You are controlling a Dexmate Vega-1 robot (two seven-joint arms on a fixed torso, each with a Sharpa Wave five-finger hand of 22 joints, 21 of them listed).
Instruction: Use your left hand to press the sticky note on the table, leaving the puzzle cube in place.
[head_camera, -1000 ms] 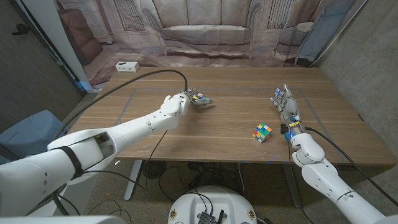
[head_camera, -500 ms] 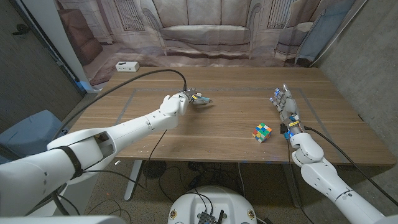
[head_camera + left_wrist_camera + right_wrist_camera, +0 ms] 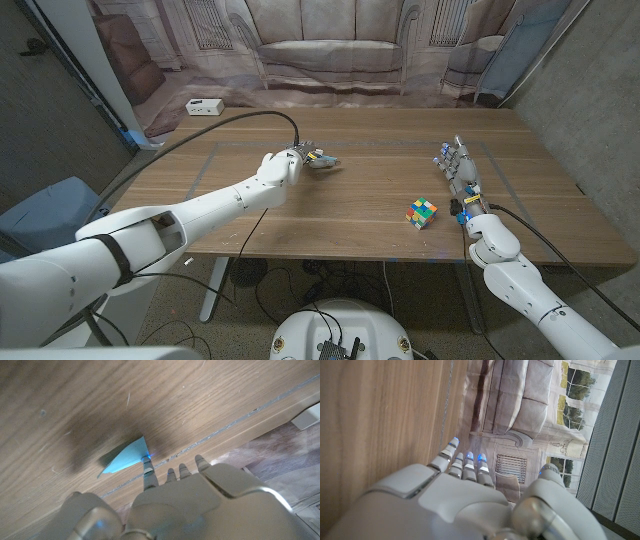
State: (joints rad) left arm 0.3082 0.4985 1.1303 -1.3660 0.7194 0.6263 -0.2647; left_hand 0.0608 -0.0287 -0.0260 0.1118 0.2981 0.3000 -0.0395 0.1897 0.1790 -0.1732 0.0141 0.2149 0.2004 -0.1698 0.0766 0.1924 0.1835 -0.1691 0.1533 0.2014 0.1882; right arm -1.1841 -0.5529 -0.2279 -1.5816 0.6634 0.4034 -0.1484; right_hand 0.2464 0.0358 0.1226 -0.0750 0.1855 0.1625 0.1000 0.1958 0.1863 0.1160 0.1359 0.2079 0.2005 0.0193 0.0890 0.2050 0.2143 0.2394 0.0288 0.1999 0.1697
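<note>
Head view: the right hand (image 3: 460, 170), fingers apart and holding nothing, rests near the puzzle cube (image 3: 421, 212) at the table's (image 3: 370, 235) near right, while farther back the left hand (image 3: 312, 158) presses a fingertip (image 3: 147, 462) onto the blue sticky note (image 3: 126, 455).

my left hand (image 3: 318, 160) barely shifted over the last second, fingertip now down on the sticky note (image 3: 125, 456), nothing else moved

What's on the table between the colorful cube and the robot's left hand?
Nothing: the head view shows only bare wood between the puzzle cube and the left hand.
</note>
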